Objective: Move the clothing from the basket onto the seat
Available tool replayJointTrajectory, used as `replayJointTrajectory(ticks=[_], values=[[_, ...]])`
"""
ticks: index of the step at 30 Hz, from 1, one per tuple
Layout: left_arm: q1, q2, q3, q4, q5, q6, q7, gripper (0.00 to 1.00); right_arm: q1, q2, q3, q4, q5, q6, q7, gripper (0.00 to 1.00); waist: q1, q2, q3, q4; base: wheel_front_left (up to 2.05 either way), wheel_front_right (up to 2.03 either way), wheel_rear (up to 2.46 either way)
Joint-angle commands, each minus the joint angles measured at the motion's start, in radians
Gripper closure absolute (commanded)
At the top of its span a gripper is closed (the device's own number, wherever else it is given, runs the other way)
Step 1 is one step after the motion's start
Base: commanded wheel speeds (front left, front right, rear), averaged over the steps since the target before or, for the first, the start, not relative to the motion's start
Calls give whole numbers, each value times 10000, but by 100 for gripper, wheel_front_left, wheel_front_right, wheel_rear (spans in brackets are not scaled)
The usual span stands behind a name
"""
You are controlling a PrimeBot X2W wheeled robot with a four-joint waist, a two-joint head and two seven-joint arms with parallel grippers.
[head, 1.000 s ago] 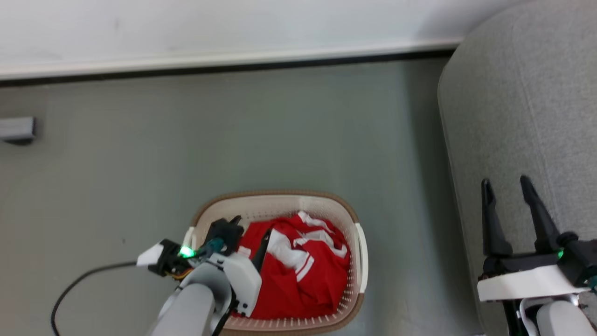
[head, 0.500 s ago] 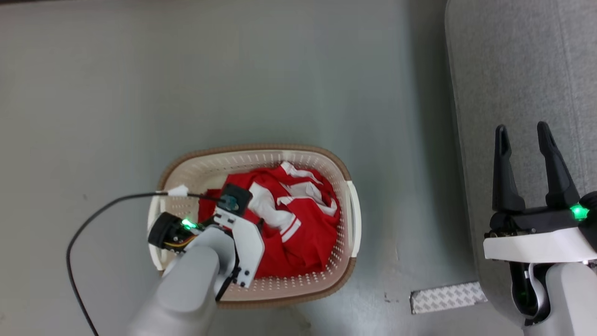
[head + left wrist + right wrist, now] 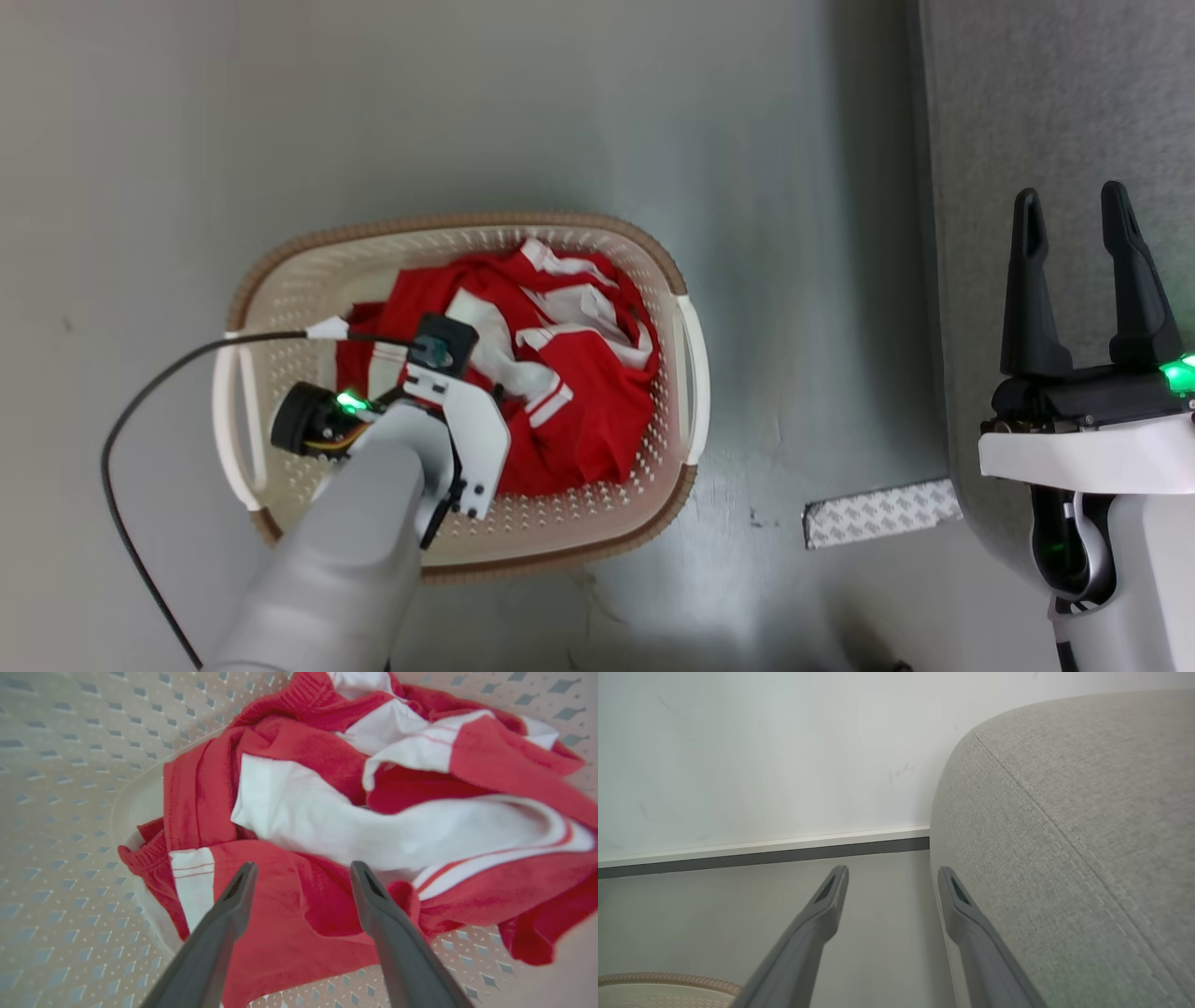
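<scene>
Red fabric with white panels and thin stripes, the clothing (image 3: 569,411) lies crumpled in the basket (image 3: 448,227), filling the middle and right of its floor at the centre of the head view. In the left wrist view the garment (image 3: 327,812) spreads across the frame, and the left gripper (image 3: 302,865) points down at it from the bottom edge. Its two dark fingers stand apart, with a red fold between the tips and nothing clamped; whether the tips touch the cloth cannot be told. In the head view the left arm's pale forearm covers the basket's lower left part, and a black cable (image 3: 140,392) loops off to the left over the grey floor (image 3: 467,112). At the right edge the right gripper (image 3: 1072,194), fingers spread and empty, hangs over the light grey seat (image 3: 1027,93), well apart from the basket. A patterned strip (image 3: 882,511) lies on the floor by the seat's foot.
</scene>
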Motion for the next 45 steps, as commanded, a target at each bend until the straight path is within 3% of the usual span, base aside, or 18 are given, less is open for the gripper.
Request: replayJointTrajectory(ticks=[1, 8, 14, 19, 36, 45], values=[[-281, 61, 67, 90, -161, 54, -222, 0, -210, -28, 8, -82, 137, 26, -3, 0, -2, 0, 424, -128, 0, 0, 0], [-638, 63, 62, 162, -418, -29, -722, 0, -259, -28, 26, -1, 286, 26, 5, 0, -2, 0, 762, -233, 0, 0, 0], [-809, 58, -92, -83, -1095, -351, -1081, 0, -254, -29, 65, 158, 331, 26, 6, 0, -2, 0, 792, -265, 0, 0, 0], [-873, 61, -672, -398, -1459, -593, -1106, 0, -303, -31, 77, 199, 311, 26, 6, 0, -2, 0, 749, -294, 0, 0, 0], [-303, 58, -2201, -1440, -3679, -639, -828, 0, 239, -32, 96, 264, 27, -2, 2, 0, -2, 0, 5, -187, 0, 0, 0], [-252, 59, -3094, -1679, -4472, -490, -618, 0, 340, -31, 132, 181, -72, 0, 2, 0, -2, 0, 200, -259, 0, 0, 0]])
